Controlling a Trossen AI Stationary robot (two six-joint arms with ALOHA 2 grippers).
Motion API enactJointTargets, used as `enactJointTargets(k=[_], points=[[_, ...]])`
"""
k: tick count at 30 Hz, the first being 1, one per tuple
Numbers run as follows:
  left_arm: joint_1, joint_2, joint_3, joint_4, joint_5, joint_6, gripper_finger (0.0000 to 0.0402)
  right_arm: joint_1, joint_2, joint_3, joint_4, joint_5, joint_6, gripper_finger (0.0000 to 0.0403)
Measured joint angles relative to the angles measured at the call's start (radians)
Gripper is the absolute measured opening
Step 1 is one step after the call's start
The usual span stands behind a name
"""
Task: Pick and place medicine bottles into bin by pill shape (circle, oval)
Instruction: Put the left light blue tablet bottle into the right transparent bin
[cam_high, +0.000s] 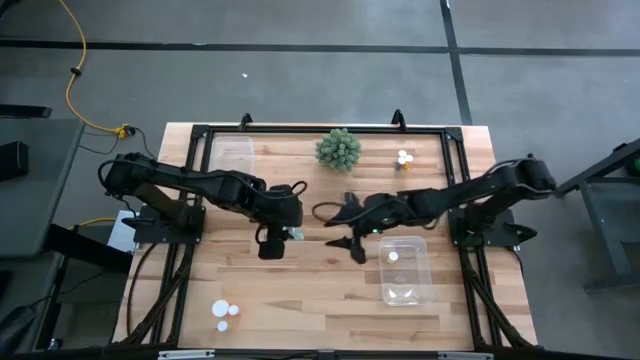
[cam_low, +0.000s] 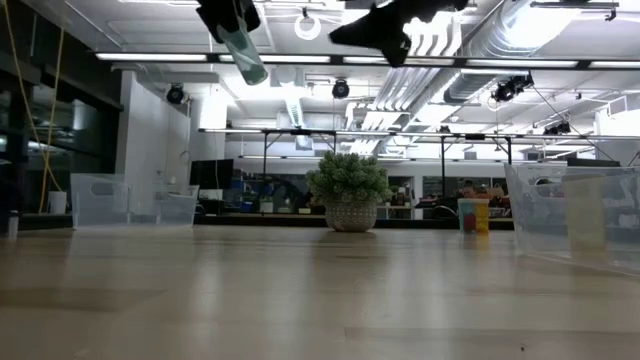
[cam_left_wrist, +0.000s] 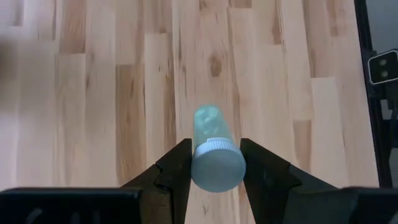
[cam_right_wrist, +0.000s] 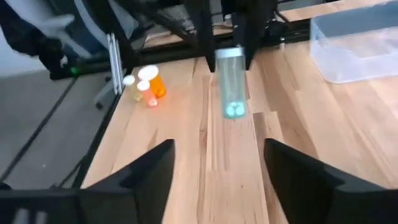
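Pale green bottle (cam_left_wrist: 214, 149) w/ white cap hangs in the air over mid tabletop, clamped at the cap end by the left gripper (cam_left_wrist: 215, 163). It dangles body-down, so the pills (cam_right_wrist: 234, 111) have dropped to the low end. In the right wrist view they show thru the clear wall, roundish by the look of it but too small to be sure. Prob the reason it's held up: to show the contents to the other arm's camera before choosing a bin.

Right gripper (cam_high: 352, 226) sits just beside it, also mid-table, fingers spread wide and gripping nothing. It points at the bottle, so it reads as a hand-over or a look.

Clear bin (cam_high: 405, 271) lies toward the front right corner, right arm's side; a white cap (cam_high: 393, 256) already shows inside, so sorting is under way. Second clear bin (cam_high: 231, 152) at the back left corner.

Other bottles wait at the edges: orange ones (cam_high: 403, 159) near the back right corner, white-capped ones (cam_high: 226, 314) near the front left corner. Green plant (cam_high: 339, 148) at the back edge, middle, not part of the job.
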Motion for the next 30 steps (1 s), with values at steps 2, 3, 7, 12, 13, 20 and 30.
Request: enactJointTargets(k=[2, 3, 7, 12, 13, 20, 30], points=[[0.004, 0.0, 0.0, 0.001, -0.002, 0.006, 0.0115, 0.0, 0.045, 0.036, 0.0, 0.02, -0.006, 0.0263], [0.008, 0.0, 0.0, 0.001, -0.004, 0.006, 0.0115, 0.0, 0.067, 0.055, 0.0, 0.036, -0.006, 0.0267], [0.039, 0.0, 0.0, 0.006, -0.008, -0.029, 0.0115, 0.0, 0.149, 0.128, -0.007, 0.1, -0.018, 0.0271], [0.074, 0.0, 0.0, 0.005, 0.002, -0.04, 0.0115, -0.001, 0.224, 0.191, -0.017, 0.169, -0.019, 0.0271], [0.075, 0.0, 0.0, 0.005, 0.004, -0.039, 0.0115, -0.001, 0.234, 0.199, -0.02, 0.188, -0.02, 0.0271], [0.079, 0.0, 0.0, 0.013, 0.007, -0.038, 0.0115, -0.011, 0.262, 0.231, -0.025, 0.251, -0.02, 0.027], [0.079, 0.0, 0.0, 0.056, 0.007, -0.023, 0.0115, -0.022, 0.261, 0.234, -0.021, 0.232, -0.025, 0.0269]])
